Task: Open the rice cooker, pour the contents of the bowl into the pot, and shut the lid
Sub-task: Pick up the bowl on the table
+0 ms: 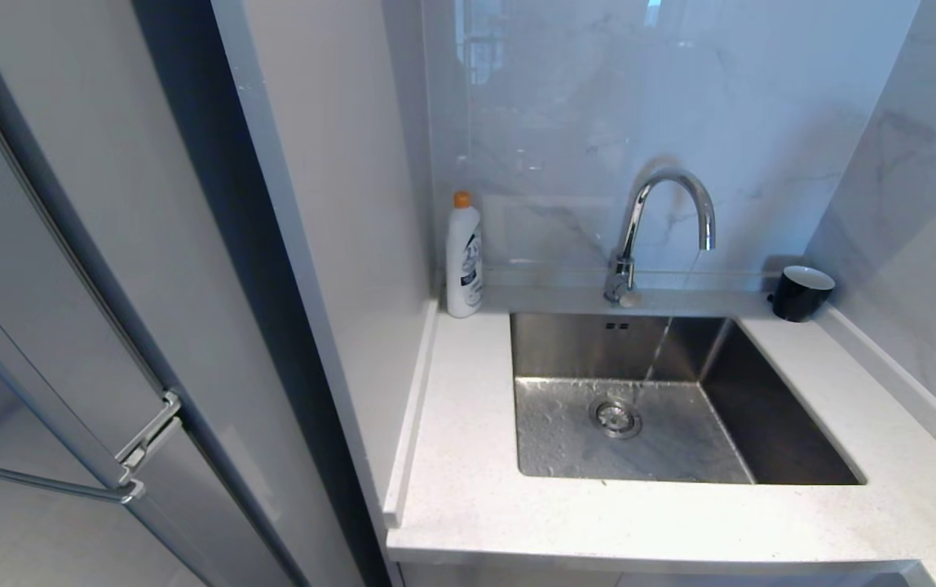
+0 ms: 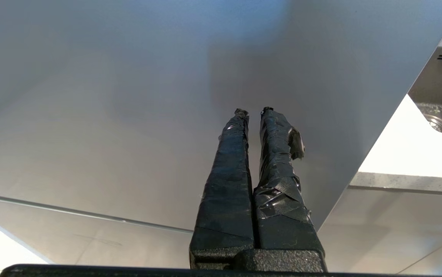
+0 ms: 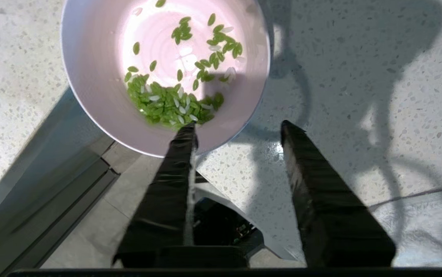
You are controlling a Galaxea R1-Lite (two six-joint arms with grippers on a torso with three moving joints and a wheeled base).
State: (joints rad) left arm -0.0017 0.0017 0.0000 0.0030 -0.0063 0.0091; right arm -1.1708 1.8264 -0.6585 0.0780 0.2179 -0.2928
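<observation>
Your right gripper [image 3: 238, 129] stands with jaws apart, one finger over the rim of the bowl [image 3: 101, 92]. The bowl sits at the worktop [image 3: 359, 77] edge, holding the green contents [image 3: 171, 104]. Your left gripper [image 2: 253, 112] is pressed together, idle.

a steel sink [image 1: 778, 424] sits in the pale speckled worktop [image 1: 468, 489], a curved chrome tap [image 1: 664, 220] at its 12 o'clock. a white orange-capped bottle [image 1: 464, 257] stands at 10 o'clock, a black cup [image 1: 801, 292] at 2 o'clock.
</observation>
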